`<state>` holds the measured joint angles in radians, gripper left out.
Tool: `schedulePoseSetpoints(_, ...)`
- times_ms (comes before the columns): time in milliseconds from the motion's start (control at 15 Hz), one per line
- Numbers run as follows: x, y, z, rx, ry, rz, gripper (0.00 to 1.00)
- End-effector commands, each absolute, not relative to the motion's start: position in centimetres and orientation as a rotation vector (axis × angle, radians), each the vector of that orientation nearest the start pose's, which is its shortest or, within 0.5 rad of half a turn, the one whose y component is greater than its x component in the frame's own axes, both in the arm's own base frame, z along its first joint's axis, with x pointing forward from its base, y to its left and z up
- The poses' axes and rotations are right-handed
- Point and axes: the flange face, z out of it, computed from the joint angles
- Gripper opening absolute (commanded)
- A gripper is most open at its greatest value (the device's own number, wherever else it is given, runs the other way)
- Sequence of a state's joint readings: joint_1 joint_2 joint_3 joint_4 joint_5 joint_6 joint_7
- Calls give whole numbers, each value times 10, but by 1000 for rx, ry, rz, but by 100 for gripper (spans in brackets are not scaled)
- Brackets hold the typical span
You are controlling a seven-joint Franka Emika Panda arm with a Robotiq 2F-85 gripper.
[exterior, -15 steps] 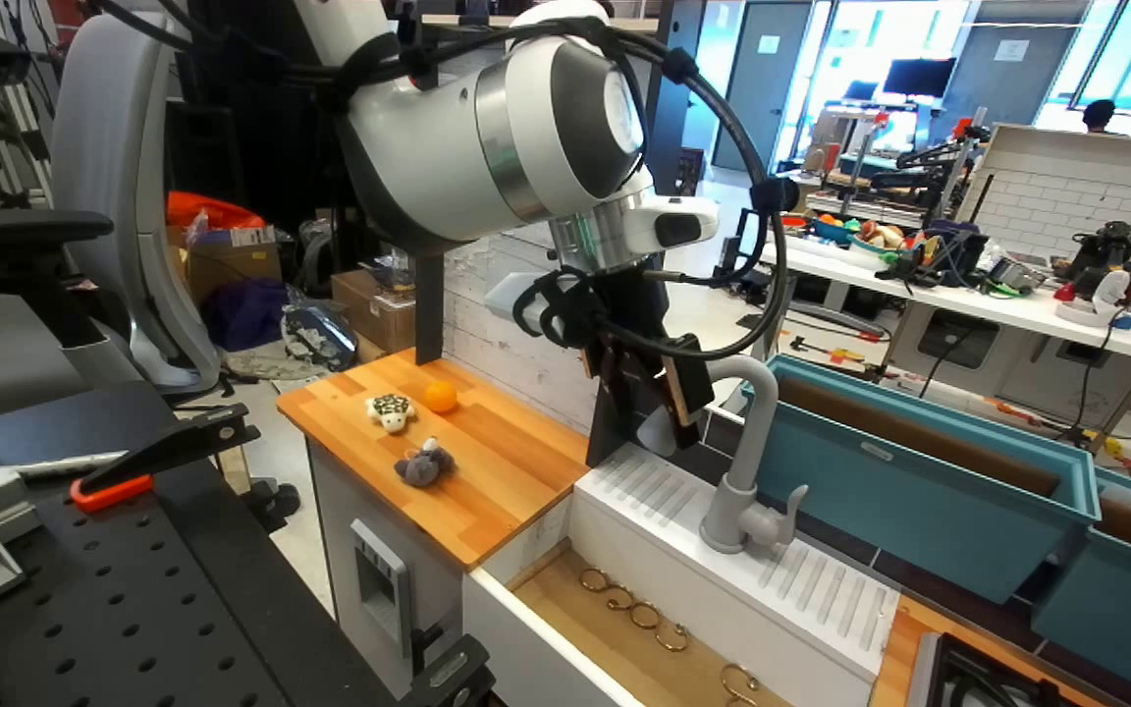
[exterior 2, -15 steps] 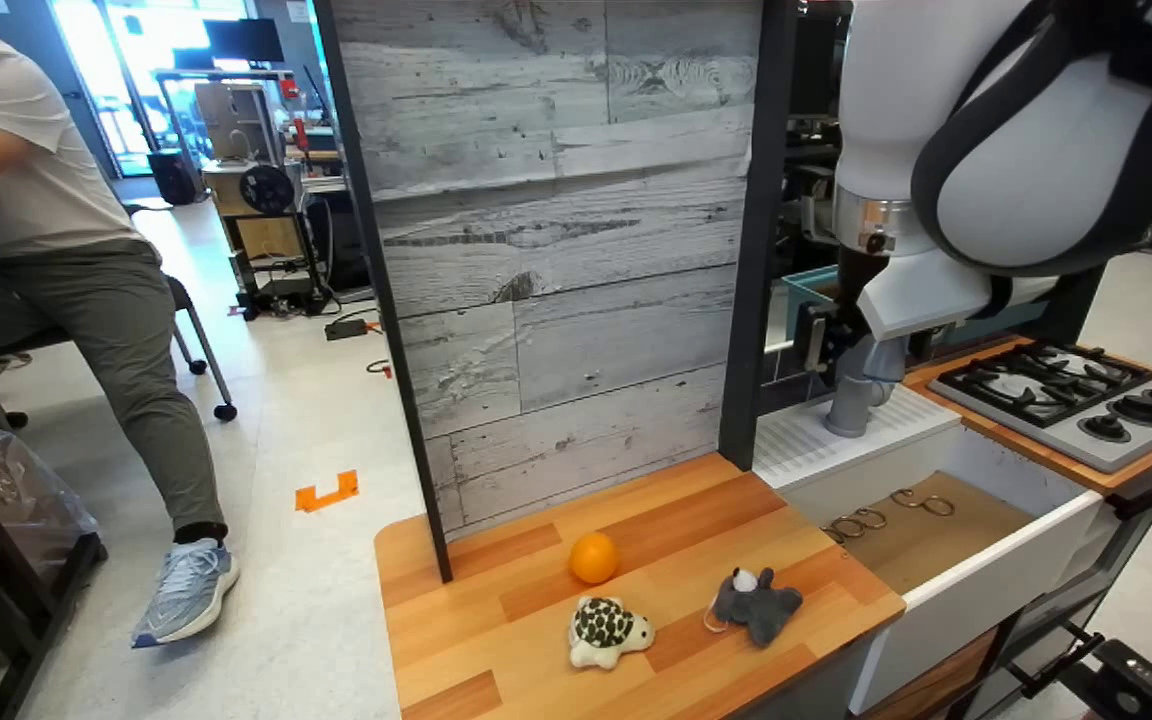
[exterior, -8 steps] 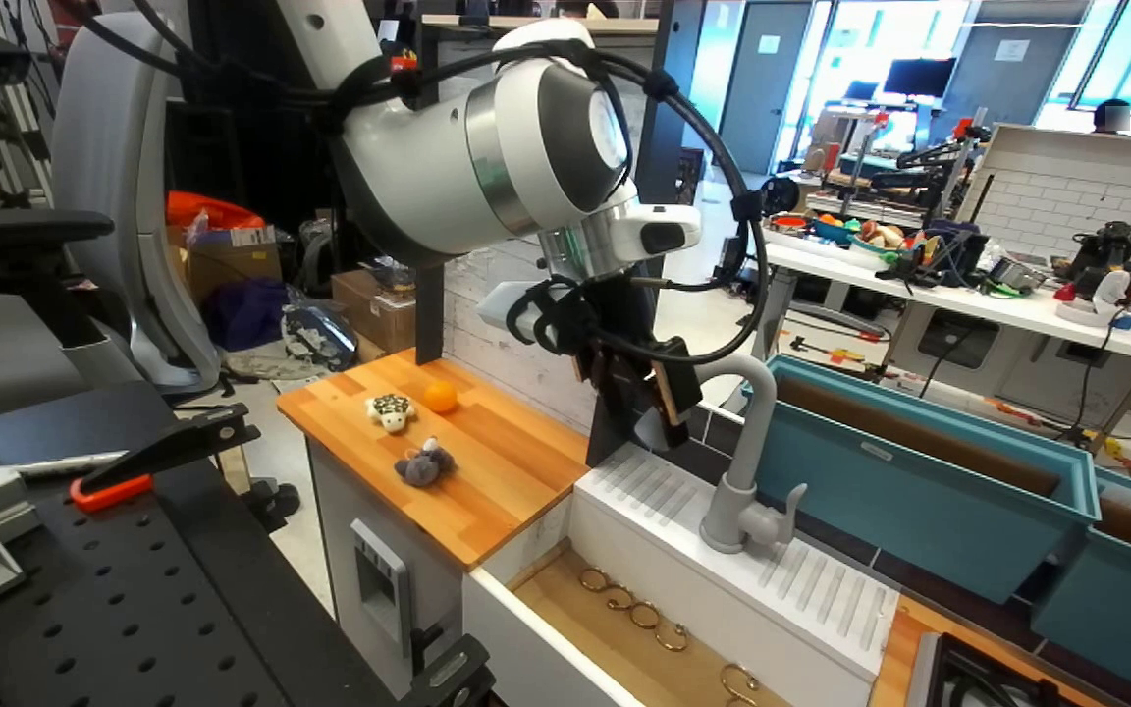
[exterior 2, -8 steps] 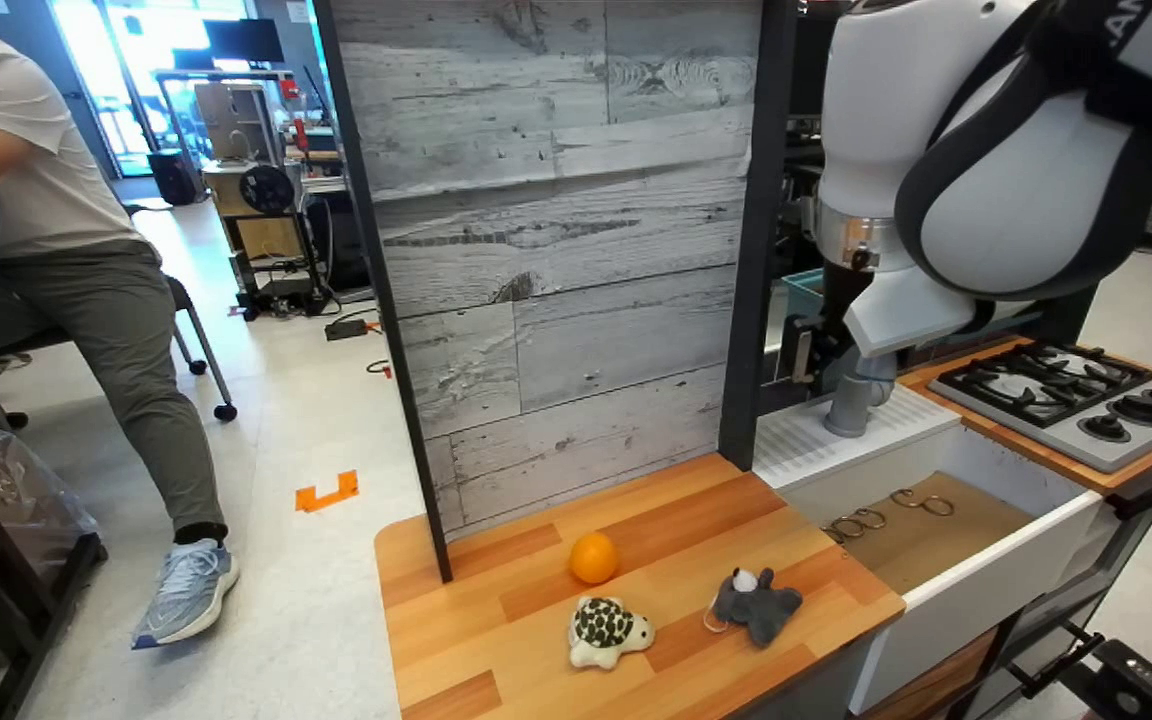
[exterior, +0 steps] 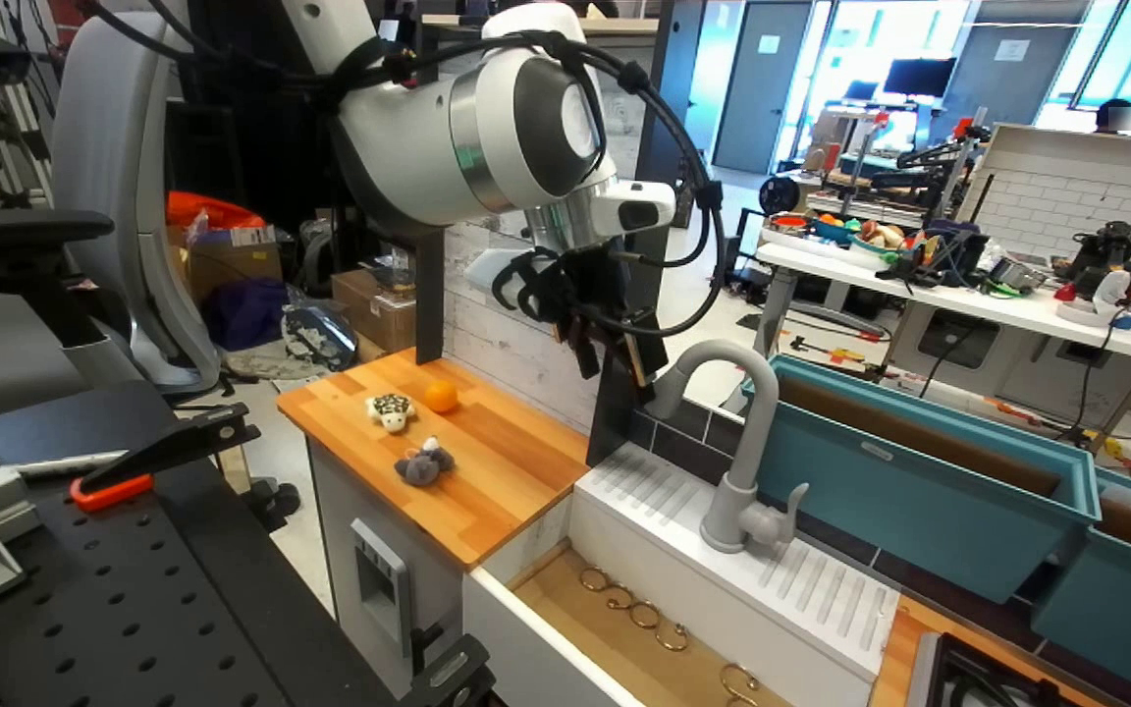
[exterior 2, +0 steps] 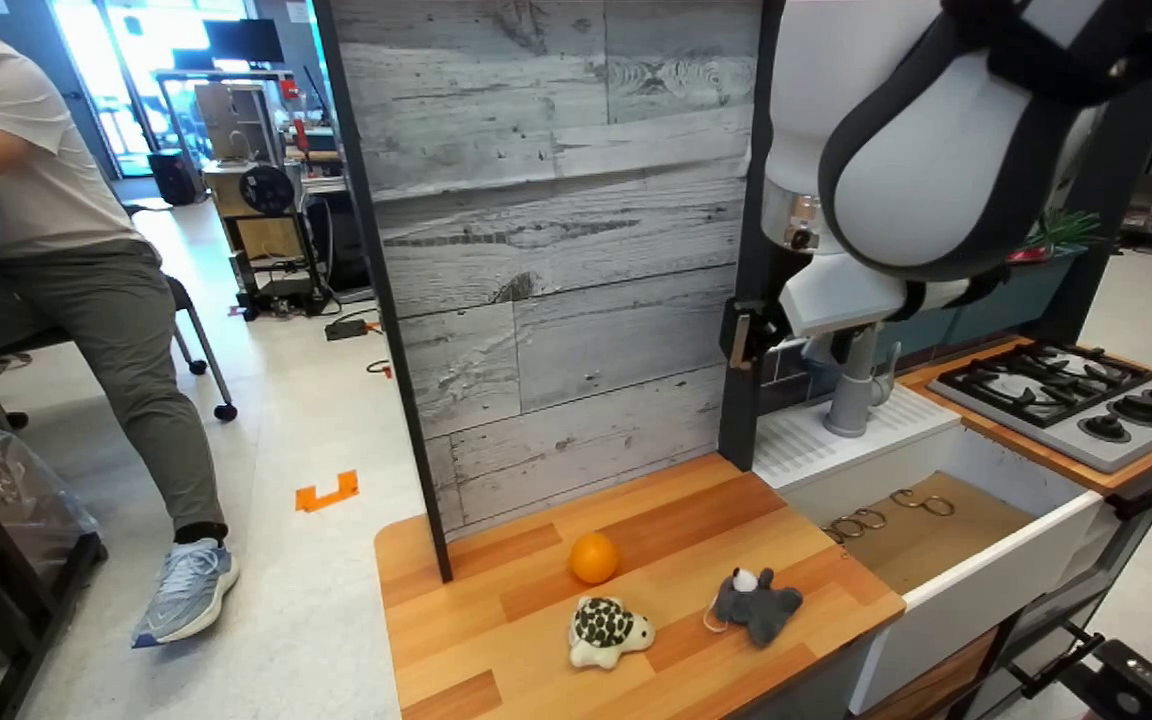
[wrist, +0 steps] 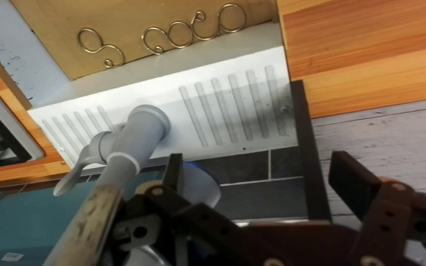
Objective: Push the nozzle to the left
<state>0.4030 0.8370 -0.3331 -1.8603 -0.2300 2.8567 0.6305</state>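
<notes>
The nozzle is a grey faucet (exterior: 747, 442) with an arched spout, upright on a white ridged ledge; it also shows in an exterior view (exterior 2: 850, 395) and in the wrist view (wrist: 135, 140). My gripper (exterior: 615, 375) is open and empty, at the height of the spout's end. In the wrist view my gripper (wrist: 257, 162) has its fingers wide apart, the left-hand one beside the spout's end and partly covering it. I cannot tell whether they touch. In an exterior view the arm partly hides the spout and my gripper (exterior 2: 791, 345).
A dark post (exterior 2: 748, 250) and a wood-look panel (exterior 2: 576, 250) stand beside the gripper. A turtle toy (exterior: 391, 410), an orange (exterior: 441, 397) and a grey plush toy (exterior: 424, 463) lie on the wooden counter. A teal planter (exterior: 919, 481) stands behind the faucet. A stove (exterior 2: 1066, 390) sits beyond.
The gripper has moved left in both exterior views. The spout has swung with it, its end further back in an exterior view. The faucet's base has stayed in place.
</notes>
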Motion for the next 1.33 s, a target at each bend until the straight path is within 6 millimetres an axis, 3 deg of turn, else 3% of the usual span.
schedulePoseSetpoints(0,662,83,111,-3267,360,-524,100)
schedulePoseSetpoints(133,670,85,119,-3251,369,-537,100)
schedulePoseSetpoints(333,657,84,119,-3246,355,-405,100)
schedulePoseSetpoints(800,615,94,136,-3254,131,152,100)
schedulePoseSetpoints(1267,570,74,168,-3248,55,323,100)
